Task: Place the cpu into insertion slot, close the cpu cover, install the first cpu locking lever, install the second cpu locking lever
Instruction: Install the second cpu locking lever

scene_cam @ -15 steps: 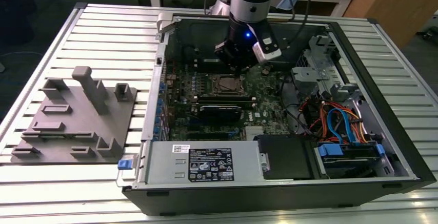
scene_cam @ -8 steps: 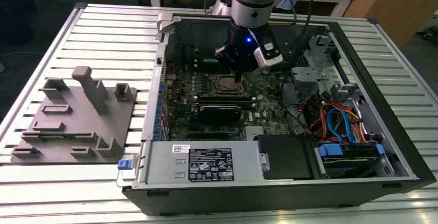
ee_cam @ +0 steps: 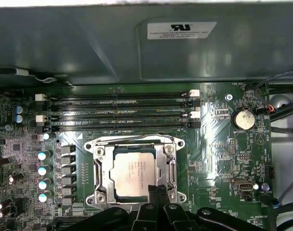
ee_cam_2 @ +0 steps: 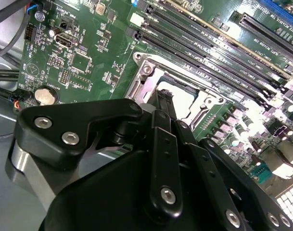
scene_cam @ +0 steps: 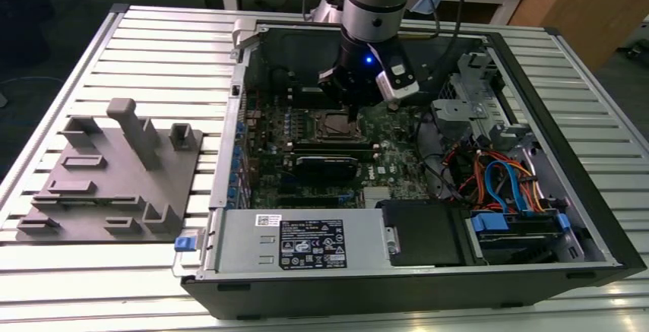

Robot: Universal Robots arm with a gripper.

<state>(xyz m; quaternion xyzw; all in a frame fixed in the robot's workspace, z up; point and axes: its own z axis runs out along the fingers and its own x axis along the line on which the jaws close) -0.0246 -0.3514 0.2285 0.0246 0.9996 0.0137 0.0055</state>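
The cpu [ee_cam: 134, 173], a dull silver square chip, lies inside the insertion slot [ee_cam: 92, 144] on the green motherboard [ee_cam: 223, 159]. Around it the silvery cpu cover [ee_cam: 104, 168] lies flat, and the chip shows through its window. My gripper [ee_cam: 158, 188] is shut, with its two black fingertips close together at one edge of the chip and cover and nothing held between them. In the second wrist view the gripper [ee_cam_2: 163, 98] reaches down to the bright cpu [ee_cam_2: 184, 103]. In the exterior view the gripper [scene_cam: 348, 119] stands over the socket [scene_cam: 327, 125] inside the open computer case.
Long black memory slots [ee_cam: 122, 110] run beside the socket, and a coin battery [ee_cam: 243, 119] lies near the board's edge. The case wall [ee_cam: 112, 43] rises behind the board. A grey fixture plate [scene_cam: 106, 172] sits at the exterior view's left, with cables [scene_cam: 497, 180] and a power supply [scene_cam: 294, 241] in the case.
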